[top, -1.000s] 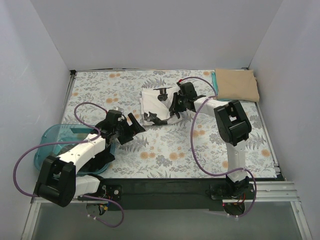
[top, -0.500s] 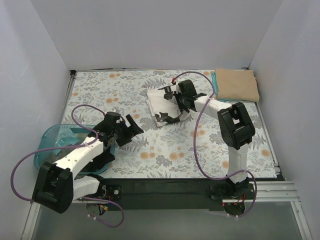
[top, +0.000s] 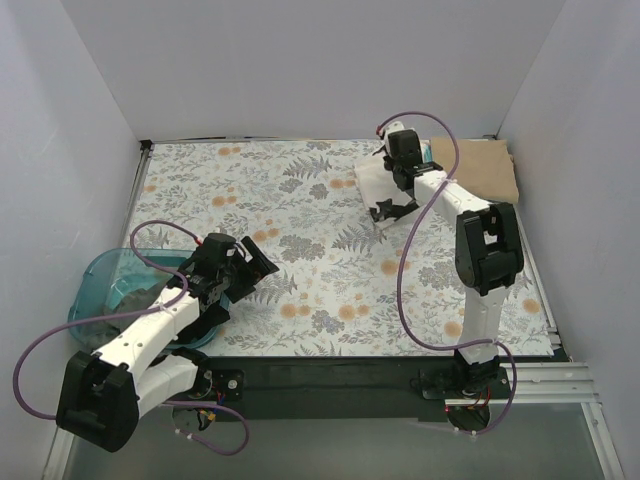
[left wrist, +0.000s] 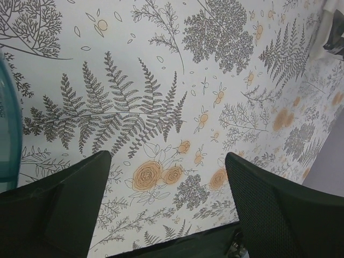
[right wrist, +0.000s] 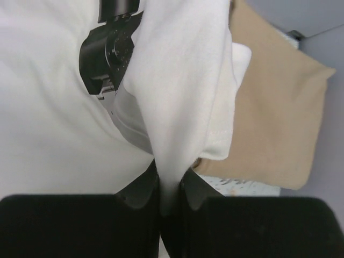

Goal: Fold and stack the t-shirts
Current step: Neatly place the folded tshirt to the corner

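The right end effector [right wrist: 171, 194] is clamped on a fold of the white shirt [right wrist: 54, 134]; the tan shirt [right wrist: 271, 107] lies just beyond. Lower squarely onto it, edges aligned, before releasing.

R gripper [top: 398, 172] has moved from far off to right beside the tan shirt [top: 478, 170], and it took the white shirt [top: 375, 188] w/ it. The white shirt was well apart from the tan shirt. Now it's just beside it and looks smaller, more bunched up. L gripper [top: 256, 262] has slid back a bit, farther from the tan shirt.
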`<state>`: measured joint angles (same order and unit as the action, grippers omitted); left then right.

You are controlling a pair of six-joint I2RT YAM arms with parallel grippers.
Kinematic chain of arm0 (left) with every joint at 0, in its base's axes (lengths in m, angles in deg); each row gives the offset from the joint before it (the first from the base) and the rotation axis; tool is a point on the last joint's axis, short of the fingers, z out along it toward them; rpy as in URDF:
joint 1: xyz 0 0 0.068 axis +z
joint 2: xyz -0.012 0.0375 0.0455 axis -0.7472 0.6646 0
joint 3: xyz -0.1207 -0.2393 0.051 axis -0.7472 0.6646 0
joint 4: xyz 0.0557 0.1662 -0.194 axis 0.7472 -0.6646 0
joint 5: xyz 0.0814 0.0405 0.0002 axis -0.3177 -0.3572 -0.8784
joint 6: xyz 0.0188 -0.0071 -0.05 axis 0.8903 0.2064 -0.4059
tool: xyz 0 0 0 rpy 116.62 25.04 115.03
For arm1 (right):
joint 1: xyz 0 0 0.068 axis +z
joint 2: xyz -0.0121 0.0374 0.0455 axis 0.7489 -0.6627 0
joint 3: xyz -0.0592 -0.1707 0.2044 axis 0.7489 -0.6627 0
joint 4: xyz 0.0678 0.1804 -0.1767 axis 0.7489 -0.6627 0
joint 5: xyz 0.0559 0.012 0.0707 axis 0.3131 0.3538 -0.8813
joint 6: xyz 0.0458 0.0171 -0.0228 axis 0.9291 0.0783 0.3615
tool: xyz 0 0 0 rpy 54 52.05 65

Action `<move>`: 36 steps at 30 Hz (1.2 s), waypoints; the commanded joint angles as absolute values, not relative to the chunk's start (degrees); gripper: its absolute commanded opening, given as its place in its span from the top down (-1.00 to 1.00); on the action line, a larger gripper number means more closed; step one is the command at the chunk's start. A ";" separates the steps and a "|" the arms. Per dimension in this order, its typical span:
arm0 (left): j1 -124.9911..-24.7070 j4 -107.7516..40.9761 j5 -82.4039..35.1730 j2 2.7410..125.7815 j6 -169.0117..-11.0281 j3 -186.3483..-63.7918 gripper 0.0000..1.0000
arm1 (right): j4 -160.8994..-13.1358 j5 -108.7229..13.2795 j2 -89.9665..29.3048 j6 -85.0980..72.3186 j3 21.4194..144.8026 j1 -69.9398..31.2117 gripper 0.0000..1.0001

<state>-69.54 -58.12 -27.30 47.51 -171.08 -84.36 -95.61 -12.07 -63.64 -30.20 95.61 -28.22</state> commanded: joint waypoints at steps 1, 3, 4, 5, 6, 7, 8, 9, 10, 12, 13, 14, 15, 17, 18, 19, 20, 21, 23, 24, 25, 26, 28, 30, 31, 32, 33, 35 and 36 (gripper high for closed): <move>-69.79 -61.77 -30.64 47.04 -172.57 -86.03 -0.75 | -93.01 -6.60 -65.26 -33.59 102.04 -30.56 0.97; -69.79 -62.12 -30.65 47.30 -172.66 -86.56 -0.79 | -93.01 -6.60 -66.58 -35.00 104.76 -31.96 0.97; -69.79 -62.12 -30.65 47.56 -172.92 -86.65 -0.80 | -93.01 -6.33 -67.02 -35.35 105.82 -32.49 0.97; -69.79 -62.21 -30.65 47.74 -172.92 -86.82 -0.81 | -92.84 -6.42 -67.46 -35.87 106.52 -33.36 0.97; -69.79 -62.30 -30.65 47.83 -172.92 -86.83 -0.81 | -92.93 -6.42 -68.33 -36.75 108.27 -33.72 0.97; -69.79 -62.39 -30.73 48.00 -172.84 -87.17 -0.81 | -92.93 -6.42 -68.69 -37.19 109.07 -34.16 0.97; -69.79 -62.56 -30.91 48.27 -172.83 -87.53 -0.81 | -92.93 -6.42 -69.39 -37.98 110.64 -34.86 0.97; -69.79 -62.65 -31.00 48.36 -172.83 -87.53 -0.82 | -92.84 -6.51 -69.74 -38.25 111.44 -35.30 0.97; -69.79 -62.74 -31.08 48.44 -172.83 -87.88 -0.81 | -92.84 -6.51 -70.10 -38.43 112.23 -35.74 0.97; -69.79 -62.91 -31.17 48.62 -172.57 -88.14 -0.82 | -92.93 -7.12 -70.71 -38.87 113.64 -36.80 0.97; -69.71 -63.00 -31.17 48.71 -172.48 -88.49 -0.82 | -92.93 -7.38 -70.89 -39.22 114.69 -37.06 0.97; -69.79 -62.83 -31.17 48.71 -172.40 -88.58 -0.83 | -92.84 -7.73 -70.98 -39.31 115.14 -37.76 0.97; -69.79 -62.91 -31.17 48.71 -172.22 -88.76 -0.83 | -92.93 -9.13 -71.07 -39.66 115.58 -38.03 0.97; -69.79 -62.91 -31.17 48.80 -172.04 -89.20 -0.84 | -92.93 -10.36 -70.98 -39.57 115.84 -38.73 0.97; -69.79 -62.91 -31.17 48.80 -171.96 -89.46 -0.84 | -92.93 -10.90 -70.80 -39.57 115.93 -38.91 0.97; -69.79 -62.91 -31.17 48.88 -171.78 -89.46 -0.85 | -92.84 -11.51 -70.72 -39.57 116.02 -39.08 0.97; -69.79 -62.91 -31.17 48.97 -171.69 -89.72 -0.86 | -93.01 -11.86 -70.63 -39.48 116.46 -39.52 0.97; -69.79 -62.91 -31.17 49.06 -171.61 -89.90 -0.86 | -92.93 -12.13 -70.45 -39.48 116.64 -39.70 0.97; -69.79 -62.83 -31.17 49.15 -171.60 -89.90 -0.86 | -94.06 -13.88 -70.01 -39.14 117.51 -40.23 0.97; -69.79 -62.83 -31.17 49.24 -171.69 -89.82 -0.86 | -94.59 -14.59 -69.49 -38.78 117.78 -40.40 0.97; -69.79 -62.83 -31.17 49.24 -171.69 -89.81 -0.86 | -95.12 -15.98 -69.22 -38.43 117.95 -40.49 0.97; -69.79 -62.74 -32.83 49.24 -171.95 -89.73 -0.89 | -96.08 -16.69 -68.87 -37.91 118.13 -40.58 0.97; -69.79 -62.65 -32.76 49.24 -171.96 -89.64 -0.90 | -97.05 -18.45 -68.17 -37.03 119.10 -40.93 0.97; -69.79 -62.74 -32.76 49.15 -171.69 -89.73 -0.90 | -98.37 -19.07 -67.82 -36.76 120.84 -41.28 0.97; -69.71 -62.74 -32.76 49.06 -171.69 -89.81 -0.90 | -98.90 -19.51 -67.73 -36.67 121.46 -41.37 0.97; -69.79 -62.82 -32.76 48.97 -171.69 -89.73 -0.89 | -99.51 -19.69 -67.73 -36.58 122.34 -41.72 0.97; -69.79 -62.83 -32.93 48.62 -171.69 -89.64 -0.90 | -100.56 -19.86 -67.81 -36.50 123.13 -41.90 0.97; -69.79 -62.91 -32.93 48.18 -171.69 -89.29 -0.90 | -101.80 -20.65 -67.73 -35.88 125.16 -42.42 0.97; -69.79 -62.91 -33.02 47.75 -171.78 -89.20 -0.90 | -102.24 -21.00 -67.55 -35.71 125.51 -42.60 0.97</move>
<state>-69.85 -62.28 -31.54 49.34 -172.13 -87.93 -103.28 -19.44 -72.18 -37.02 120.51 -41.46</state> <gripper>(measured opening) 0.949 0.175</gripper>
